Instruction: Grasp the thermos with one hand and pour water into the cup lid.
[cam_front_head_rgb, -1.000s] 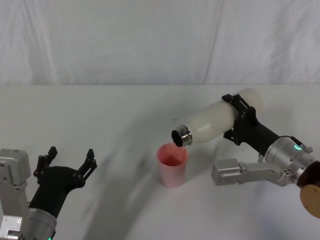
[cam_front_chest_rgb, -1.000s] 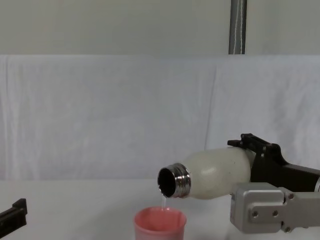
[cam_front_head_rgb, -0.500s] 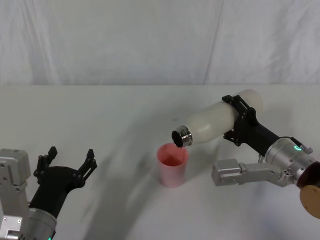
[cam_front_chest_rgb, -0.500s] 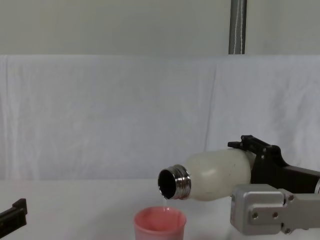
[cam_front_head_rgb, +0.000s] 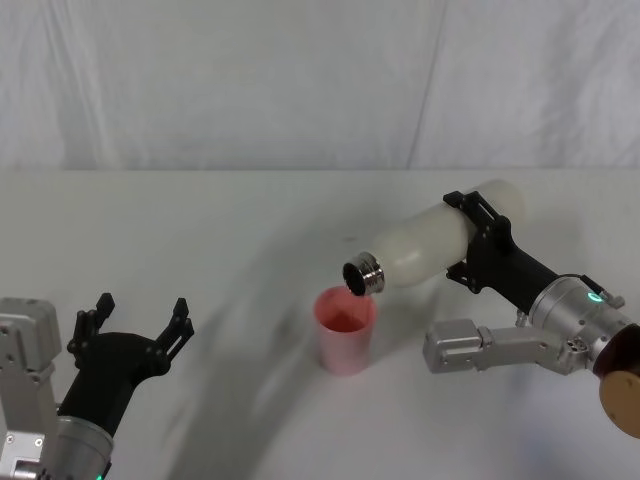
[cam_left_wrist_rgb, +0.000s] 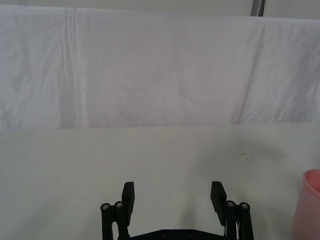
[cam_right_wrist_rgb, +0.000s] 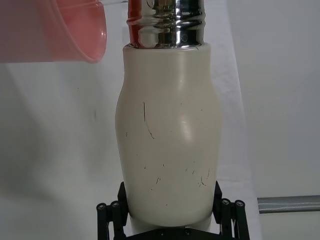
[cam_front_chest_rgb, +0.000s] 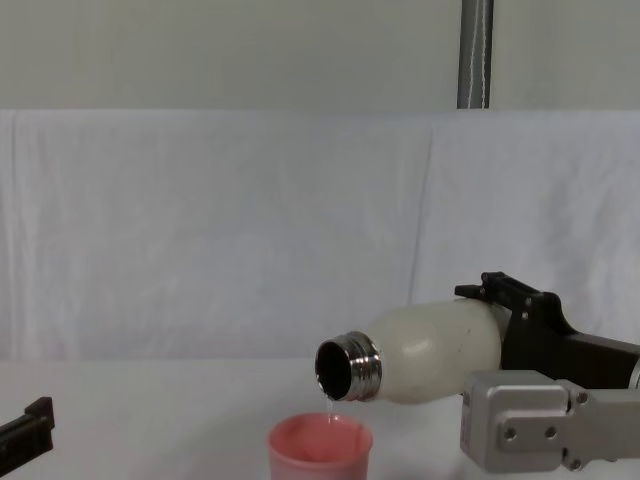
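The right gripper (cam_front_head_rgb: 478, 240), black and two-jawed on a grey metal wrist, pinches the thermos (cam_front_head_rgb: 435, 246) around its lower body, one jaw on each side of the rounded base as the right wrist view shows. The thermos is a tall cream-white bottle with a matte, faintly scuffed skin, soft rounded shoulders and a narrow, shiny threaded steel neck. It is held off the tabletop (cam_front_head_rgb: 230, 250), tipped well over so that it lies close to level with its dark open mouth angled down toward the robot's left. Just under that mouth stands the cup lid (cam_front_head_rgb: 345, 329), a short, round pink plastic cup with a wide mouth and slightly tapered wall, upright on the white cloth-covered tabletop. In the chest view a thin thread of water (cam_front_chest_rgb: 327, 404) falls from the lower lip of the steel neck into the pink cup; neck and rim are near but apart. The left gripper (cam_front_head_rgb: 138, 324) hovers low near the robot's left side, well apart from the cup, its black jaws spread wide and holding nothing. A wrinkled white cloth backdrop (cam_front_head_rgb: 250, 80) hangs behind the tabletop.
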